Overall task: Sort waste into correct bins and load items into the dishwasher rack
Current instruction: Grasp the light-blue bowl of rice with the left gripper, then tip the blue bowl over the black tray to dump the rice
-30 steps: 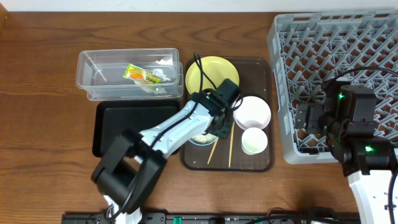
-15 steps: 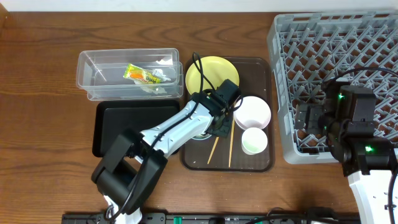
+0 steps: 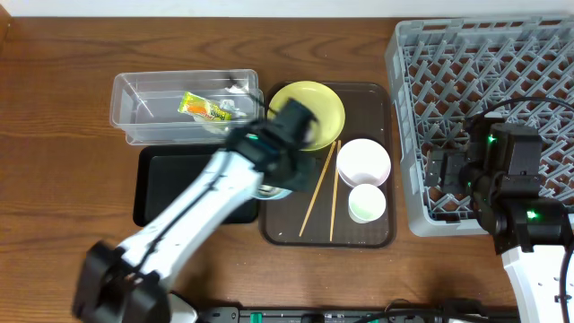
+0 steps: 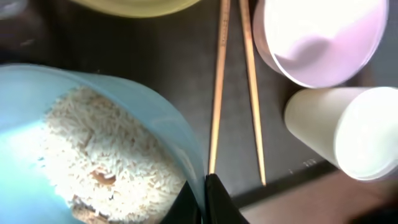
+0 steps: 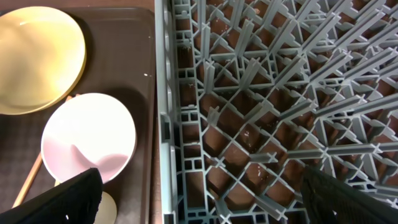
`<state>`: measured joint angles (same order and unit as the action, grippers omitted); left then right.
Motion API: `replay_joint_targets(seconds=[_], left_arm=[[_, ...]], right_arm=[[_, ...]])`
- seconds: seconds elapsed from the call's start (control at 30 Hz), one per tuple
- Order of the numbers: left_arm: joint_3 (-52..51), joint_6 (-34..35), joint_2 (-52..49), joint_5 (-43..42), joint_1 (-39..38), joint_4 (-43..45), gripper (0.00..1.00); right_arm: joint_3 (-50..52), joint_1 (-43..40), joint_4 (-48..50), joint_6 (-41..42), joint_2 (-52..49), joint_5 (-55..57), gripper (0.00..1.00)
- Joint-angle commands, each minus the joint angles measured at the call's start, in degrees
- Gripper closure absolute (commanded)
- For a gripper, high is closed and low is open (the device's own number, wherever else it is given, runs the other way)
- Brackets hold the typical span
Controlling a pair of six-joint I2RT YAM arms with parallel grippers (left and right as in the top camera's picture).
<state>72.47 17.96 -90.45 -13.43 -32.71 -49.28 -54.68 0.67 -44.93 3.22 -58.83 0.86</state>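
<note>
Your left gripper (image 4: pixel 202 196) is clamped shut on the right rim of the light blue bowl (image 4: pixel 143 106). The bowl's body lies to the left of the jaws in the wrist view, with the rice (image 4: pixel 106 143) heaped inside it. From overhead the bowl is held over the left edge of the brown serving tray (image 3: pixel 372 103), mostly hidden under your blurred arm.

The move ahead looks like emptying the rice, and what matters is that both bins lie to the left of the bowl. The black tray (image 3: pixel 161 175) is just beside the serving tray's left edge. The clear tub (image 3: pixel 134 112), behind it towards the table's back edge, already holds the snack wrapper (image 3: pixel 204 109). The black tray is the nearer, and your left arm is the one to reach it.

The two chopsticks (image 4: pixel 217 87) lie just right of the bowl, long axes running front to back, and are not touching it. The white bowl (image 4: pixel 323 37) and white cup (image 4: pixel 348 130) lie beyond them.

Your right gripper (image 5: pixel 199 193) hangs with jaws wide apart, holding nothing, over the left edge of the dishwasher rack (image 5: pixel 280 93), well away from the bowl.

Against a second ago, your left arm has swung left and the bowl has been lifted and carried with it towards the tray's left edge. The chopsticks and the yellow plate (image 3: pixel 309 103) are now largely uncovered. The right arm has not moved.
</note>
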Motion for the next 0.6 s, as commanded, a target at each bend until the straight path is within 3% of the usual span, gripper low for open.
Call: replay_joint_targets(seconds=[0.0,0.4,0.57], left_arm=[[0.7,-1.5,2.2,-13.8,8.0,-1.6,0.94],[-9.7,-26.4,0.1,-58.1,37.1,-1.9,0.94],[-15.1,-28.6,-2.1,-68.5,45.9,-1.9,0.94]], right_arm=[[-1.2,0.8,-0.2,-0.3,0.2,-0.3,0.01],[-1.2,0.8,-0.8,-0.3,0.2,-0.3,0.01],[-1.2,0.8,-0.8,-0.3,0.2,-0.3,0.01]])
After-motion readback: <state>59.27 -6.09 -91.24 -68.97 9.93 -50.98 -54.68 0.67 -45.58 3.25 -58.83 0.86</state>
